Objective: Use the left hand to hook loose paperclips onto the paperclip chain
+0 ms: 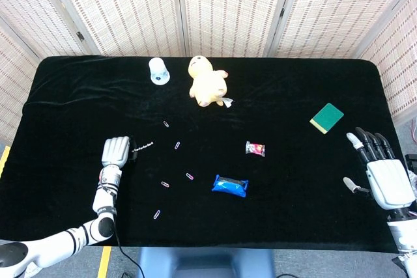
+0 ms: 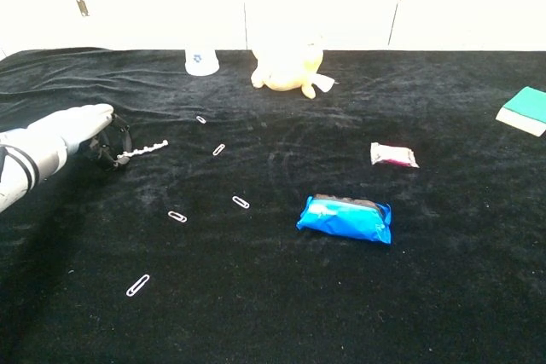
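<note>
My left hand is at the table's left side, fingers curled, pinching one end of the short paperclip chain. The chain sticks out to the right, low over the black cloth. Several loose paperclips lie to its right and front: one farthest back, one nearest the chain's tip, and others closer to me. My right hand hovers at the right edge with fingers spread and nothing in it.
At the back stand a white cup and a yellow plush toy. A blue packet and a small pink wrapper lie mid-table. A green sponge sits far right.
</note>
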Robot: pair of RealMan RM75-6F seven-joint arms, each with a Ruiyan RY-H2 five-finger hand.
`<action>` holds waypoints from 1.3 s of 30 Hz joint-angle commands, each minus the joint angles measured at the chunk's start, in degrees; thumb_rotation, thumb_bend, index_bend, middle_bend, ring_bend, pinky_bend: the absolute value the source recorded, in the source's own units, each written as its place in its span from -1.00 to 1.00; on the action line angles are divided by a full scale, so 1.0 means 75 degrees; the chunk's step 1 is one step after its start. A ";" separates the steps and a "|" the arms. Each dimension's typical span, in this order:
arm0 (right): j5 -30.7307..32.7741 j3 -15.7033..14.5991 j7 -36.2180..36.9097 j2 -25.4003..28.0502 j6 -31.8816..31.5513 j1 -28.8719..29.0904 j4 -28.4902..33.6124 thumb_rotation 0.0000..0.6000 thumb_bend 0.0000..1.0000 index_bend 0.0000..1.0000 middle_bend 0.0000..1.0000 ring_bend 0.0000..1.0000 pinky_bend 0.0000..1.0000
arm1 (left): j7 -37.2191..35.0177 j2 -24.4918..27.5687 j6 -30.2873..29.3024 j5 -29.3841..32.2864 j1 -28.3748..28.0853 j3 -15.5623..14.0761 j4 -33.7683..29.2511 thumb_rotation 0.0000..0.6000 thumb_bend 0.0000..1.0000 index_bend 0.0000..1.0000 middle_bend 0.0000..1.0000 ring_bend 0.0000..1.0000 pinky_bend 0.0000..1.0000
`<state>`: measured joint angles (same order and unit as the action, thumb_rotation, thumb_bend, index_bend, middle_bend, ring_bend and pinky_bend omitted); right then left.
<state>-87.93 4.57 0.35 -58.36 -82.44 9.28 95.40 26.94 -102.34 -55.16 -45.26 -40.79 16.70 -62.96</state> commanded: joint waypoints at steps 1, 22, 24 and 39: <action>0.0018 0.0006 -0.0007 -0.0001 0.0007 0.0001 -0.0002 1.00 -0.54 -1.00 -1.00 -1.00 -1.00 | -0.0075 -0.0024 0.0044 -0.0025 -0.0017 -0.0003 0.0081 1.00 0.07 0.17 1.00 1.00 1.00; 0.0083 0.0007 0.0043 -0.0039 0.0103 0.0034 -0.0066 1.00 -0.54 -1.00 -1.00 -1.00 -1.00 | -0.0704 0.0127 -0.0131 -0.0653 0.0110 -0.0069 0.0076 1.00 0.26 0.48 1.00 1.00 1.00; 0.0084 0.0004 0.0039 -0.0044 0.0121 0.0042 -0.0065 1.00 -0.54 -1.00 -1.00 -1.00 -1.00 | -0.0810 0.0175 -0.0183 -0.0760 0.0149 -0.0082 0.0025 1.00 0.27 0.48 1.00 1.00 1.00; 0.0075 0.0006 -0.0102 -0.0080 0.0148 0.0074 0.0031 1.00 -0.54 -1.00 -1.00 -1.00 -1.00 | -0.1207 0.0827 -0.0617 -0.1178 0.0428 -0.0020 -0.0909 1.00 0.27 0.48 1.00 1.00 1.00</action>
<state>-87.36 4.62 -0.39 -58.95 -81.35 9.82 95.62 18.03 -96.30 -59.65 -53.96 -37.70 16.53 -69.58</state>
